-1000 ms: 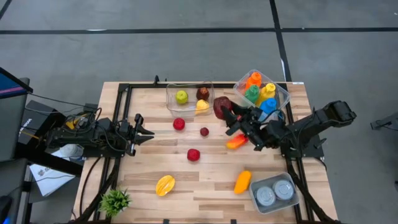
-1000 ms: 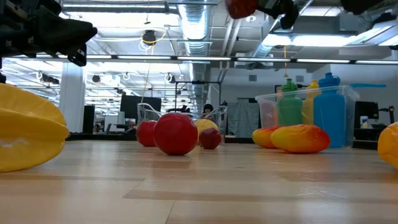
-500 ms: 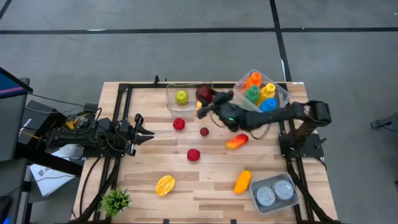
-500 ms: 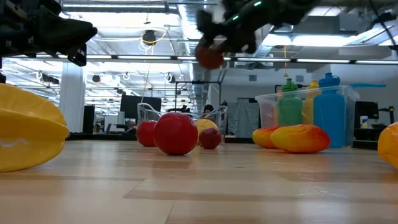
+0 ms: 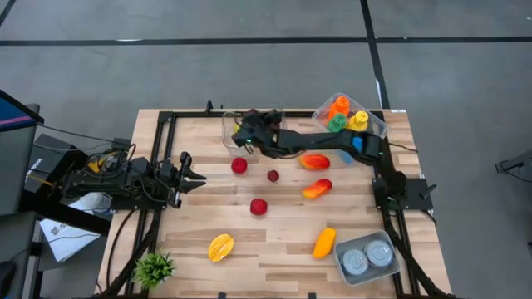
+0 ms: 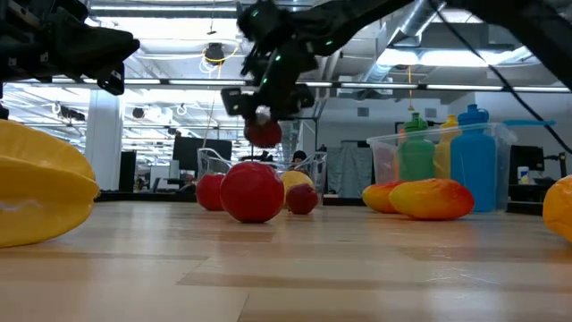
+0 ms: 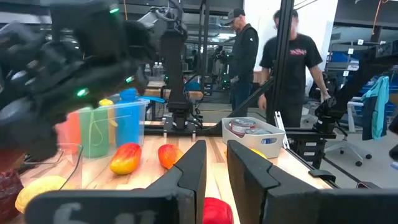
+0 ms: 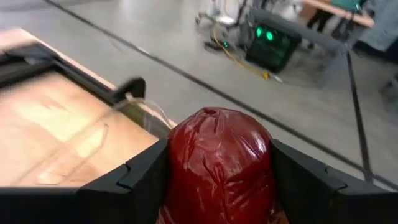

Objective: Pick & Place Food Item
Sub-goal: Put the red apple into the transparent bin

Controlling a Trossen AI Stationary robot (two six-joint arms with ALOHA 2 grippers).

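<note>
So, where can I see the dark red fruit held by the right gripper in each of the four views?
High view: the dark red fruit is barely visible under the right gripper, at the clear container.
Low view: upper centre, hanging above that container.
Left wrist view: cannot tell.
Right wrist view: centre, between the fingers.
Shared landmark: the clear container.

I'm seeing a glossy dark-red fruit (image 8: 219, 168) showing between black fingers (image 8: 145, 180). On the pale striped wooden table (image 5: 274, 249) I'm watching red balls (image 5: 258, 206), an orange-and-red mango (image 5: 317, 188), and a yellow star-shaped fruit (image 5: 220, 247). Orange, green, yellow and blue bottles (image 5: 347, 122) are showing in their clear bin.
</note>
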